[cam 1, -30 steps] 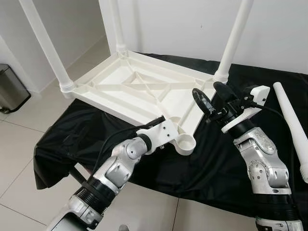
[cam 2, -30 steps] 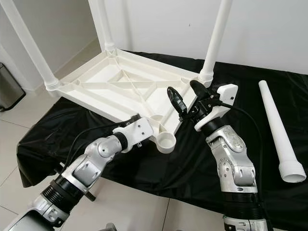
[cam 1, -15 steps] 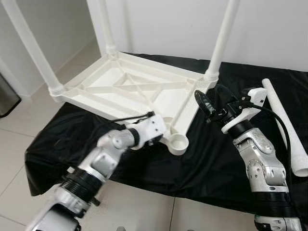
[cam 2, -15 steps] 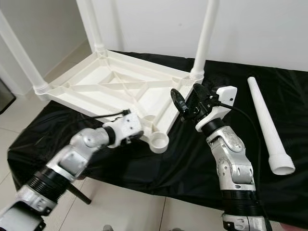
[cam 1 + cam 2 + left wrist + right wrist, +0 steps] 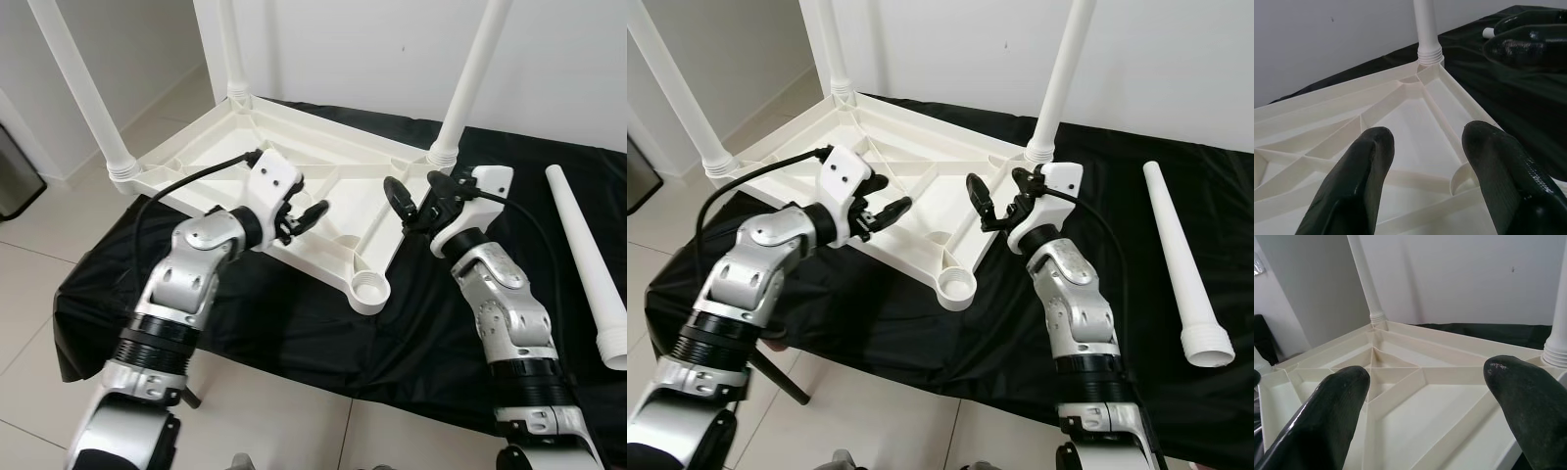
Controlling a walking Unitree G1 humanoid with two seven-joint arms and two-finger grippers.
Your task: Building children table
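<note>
- Our right gripper (image 5: 411, 203) hangs with its fingers spread and nothing in them, just off the right edge of the upturned tabletop (image 5: 294, 181), near the standing leg at that corner (image 5: 468, 83).
- Our left gripper (image 5: 299, 217) is also spread and empty, poised over the tabletop's near rim.
- The empty socket (image 5: 366, 291) sits at the near corner of the tabletop, between our two grippers and closer to us than either.
- The loose leg (image 5: 591, 262) lies flat on the black-draped counter (image 5: 431, 323), well apart from the tabletop, out to the right of our right arm.
- Its long axis runs away from us, with the threaded wide end nearest.
- We judge the right gripper the nearer one, so it should reach rightward for that leg.
</note>
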